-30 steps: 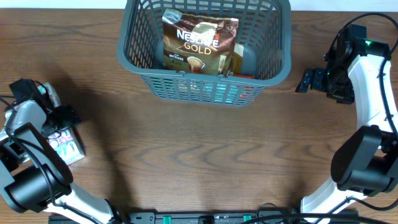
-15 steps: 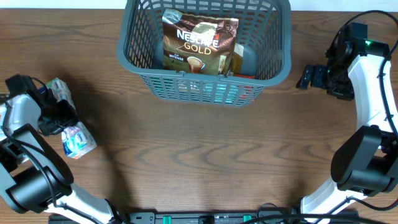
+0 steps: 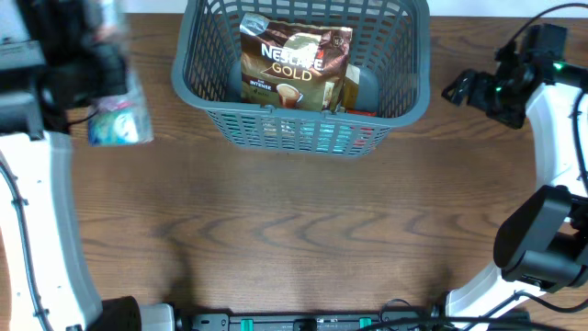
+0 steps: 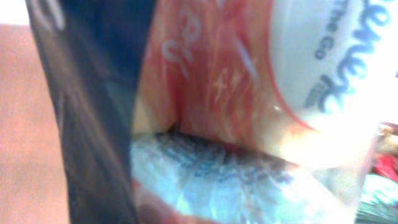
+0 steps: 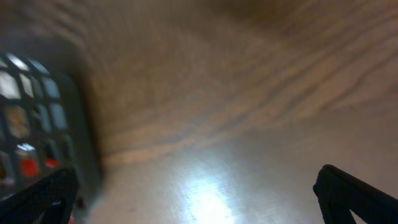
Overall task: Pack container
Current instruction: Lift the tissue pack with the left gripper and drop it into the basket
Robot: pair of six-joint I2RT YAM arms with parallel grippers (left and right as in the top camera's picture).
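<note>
One item in hand and a few already in, so I'd call this roughly mid-job. The wooden table [image 3: 294, 239] has the container [image 3: 303, 136] at the middle of its far edge. A coffee bag [image 3: 294, 66] fills the middle of it, with a yellow thing [image 3: 366, 87] tucked on its right (too hidden to name). A small pack [image 3: 119, 124] hangs near the far left corner, just left of the container, clamped in the left claw [image 3: 96, 69], all very blurred. The right claw [image 3: 459, 87] hovers by the right edge, fingers spread, holding nothing. Left to do: get that pack over the rim and in.
</note>
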